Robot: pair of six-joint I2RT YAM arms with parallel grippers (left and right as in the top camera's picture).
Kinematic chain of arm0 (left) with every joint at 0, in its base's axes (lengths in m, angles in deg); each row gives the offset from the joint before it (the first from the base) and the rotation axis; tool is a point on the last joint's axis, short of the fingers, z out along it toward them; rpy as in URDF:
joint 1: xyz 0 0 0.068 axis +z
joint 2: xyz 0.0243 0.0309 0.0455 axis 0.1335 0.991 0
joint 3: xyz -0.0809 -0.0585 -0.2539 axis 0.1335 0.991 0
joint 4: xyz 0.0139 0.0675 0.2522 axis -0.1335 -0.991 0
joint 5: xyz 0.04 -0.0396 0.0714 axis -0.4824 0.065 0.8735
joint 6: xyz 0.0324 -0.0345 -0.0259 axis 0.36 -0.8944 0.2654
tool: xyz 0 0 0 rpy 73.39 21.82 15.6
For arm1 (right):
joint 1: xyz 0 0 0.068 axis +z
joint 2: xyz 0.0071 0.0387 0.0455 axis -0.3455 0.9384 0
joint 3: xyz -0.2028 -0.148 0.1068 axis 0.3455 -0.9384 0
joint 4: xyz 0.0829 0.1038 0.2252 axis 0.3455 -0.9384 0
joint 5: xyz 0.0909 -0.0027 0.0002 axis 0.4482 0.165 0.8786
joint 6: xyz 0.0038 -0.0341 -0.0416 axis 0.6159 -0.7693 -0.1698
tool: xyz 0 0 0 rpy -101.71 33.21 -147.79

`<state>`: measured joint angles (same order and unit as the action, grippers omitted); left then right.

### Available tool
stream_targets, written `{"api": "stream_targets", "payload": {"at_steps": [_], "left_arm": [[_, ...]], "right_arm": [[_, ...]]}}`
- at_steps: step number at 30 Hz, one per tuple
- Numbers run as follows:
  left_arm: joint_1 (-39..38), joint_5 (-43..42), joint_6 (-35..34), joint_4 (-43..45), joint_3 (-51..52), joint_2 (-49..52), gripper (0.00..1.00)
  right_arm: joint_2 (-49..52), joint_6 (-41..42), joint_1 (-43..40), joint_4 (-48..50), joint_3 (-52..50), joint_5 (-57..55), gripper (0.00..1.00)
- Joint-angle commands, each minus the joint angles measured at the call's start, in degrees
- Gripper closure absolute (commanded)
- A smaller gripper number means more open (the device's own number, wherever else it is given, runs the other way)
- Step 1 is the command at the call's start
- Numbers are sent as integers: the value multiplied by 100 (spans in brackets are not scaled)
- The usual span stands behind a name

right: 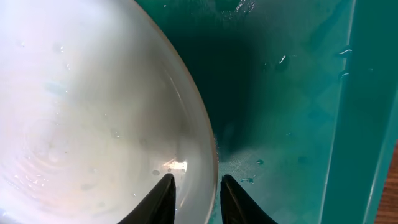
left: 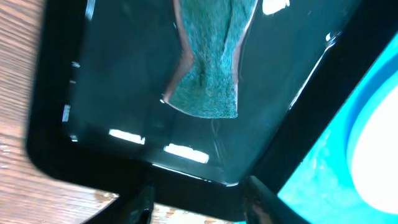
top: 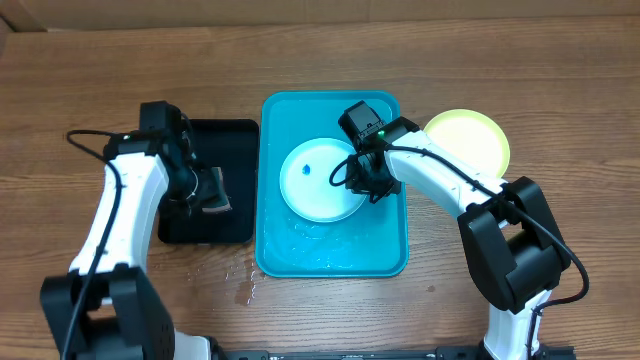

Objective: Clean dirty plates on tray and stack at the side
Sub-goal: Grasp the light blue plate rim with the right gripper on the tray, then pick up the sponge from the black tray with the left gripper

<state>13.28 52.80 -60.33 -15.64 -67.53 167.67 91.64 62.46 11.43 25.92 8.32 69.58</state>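
With the right gripper (right: 196, 180) pinching the white plate (top: 315, 182) by its right rim in the tray (top: 385, 252), we need a firm, level hold while the spread left gripper (left: 198, 188) takes the sponge (left: 208, 81).

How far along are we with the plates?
Done: one round yellow-green plastic plate sits on the table right of the large turquoise plastic tray. In hand: the right gripper straddles the rim of a pale round plate in the tray, a blue speck on it; the left gripper hangs open over a teal sponge in the black tray. Left: wiping, stacking.
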Motion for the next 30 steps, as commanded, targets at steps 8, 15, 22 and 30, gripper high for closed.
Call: {"api": "stream_targets", "payload": {"at_steps": [8,15,22,30], "left_arm": [[-37,142,-46,262,26,385,55],[-39,302,-39,658,31,498,61],[-39,433,9,1115,63,1038,62],[-44,-39,308,1440,63,1604,75]], "right_arm": [[-28,-15,20,105,-201,-96,73],[-28,-15,20,179,-251,-90,73],[-28,-15,20,247,-251,-81,73],[-28,-13,20,345,-251,-81,72]]}}
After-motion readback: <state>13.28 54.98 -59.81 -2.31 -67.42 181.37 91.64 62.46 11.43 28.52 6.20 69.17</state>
